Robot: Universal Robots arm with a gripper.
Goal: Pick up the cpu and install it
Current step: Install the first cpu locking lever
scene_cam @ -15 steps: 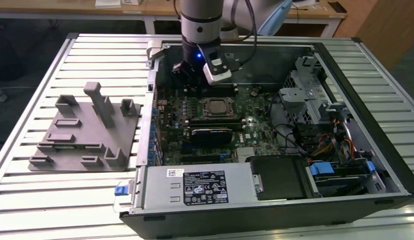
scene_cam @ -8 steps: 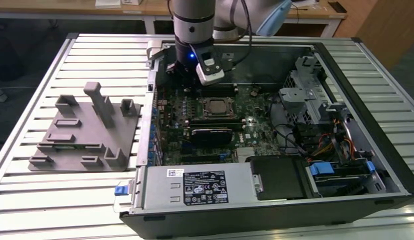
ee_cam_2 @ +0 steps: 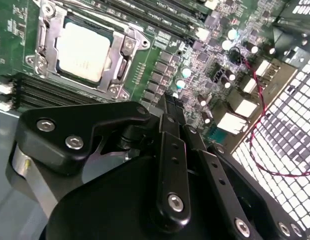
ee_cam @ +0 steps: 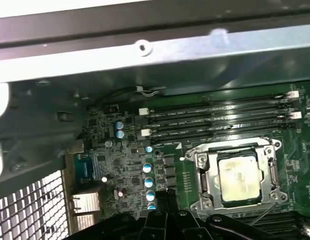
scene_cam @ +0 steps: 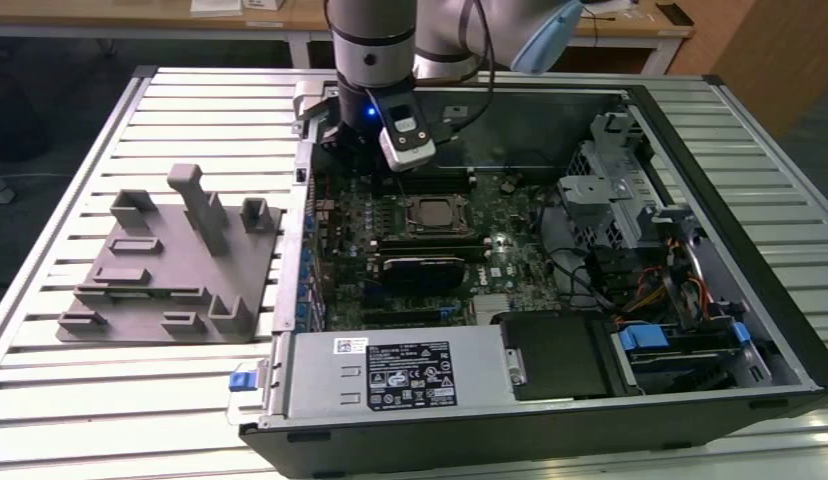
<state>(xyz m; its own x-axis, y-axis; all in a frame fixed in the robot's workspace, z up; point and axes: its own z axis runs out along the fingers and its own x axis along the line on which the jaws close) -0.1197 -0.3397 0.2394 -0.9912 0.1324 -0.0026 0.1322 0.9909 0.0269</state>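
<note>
I am inside the big open computer case point(scene_cam: 774, 330), and its tall walls stand all around me. The wall at the left with the little holes point(ee_cam_2: 275, 150) is near me, so if I swing that way I could bump it. A thin red wire point(ee_cam_2: 250, 75) runs just beside me, and I think I could snag it.

The green board point(scene_cam: 521, 215) lies flat under me. It is full of tiny round parts that I could knock.

The cpu point(ee_cam_2: 82, 50) already sits in its square socket point(ee_cam: 237, 175), with the metal frame around it. In the exterior view it lies just to the right of my claw point(scene_cam: 407, 160), a little apart.

My claw point(ee_cam_2: 167, 102) has its fingers pressed close together, and it holds nothing.

The most open room is straight up. The grey stand with posts point(scene_cam: 174, 260) is outside the case, well apart.
</note>
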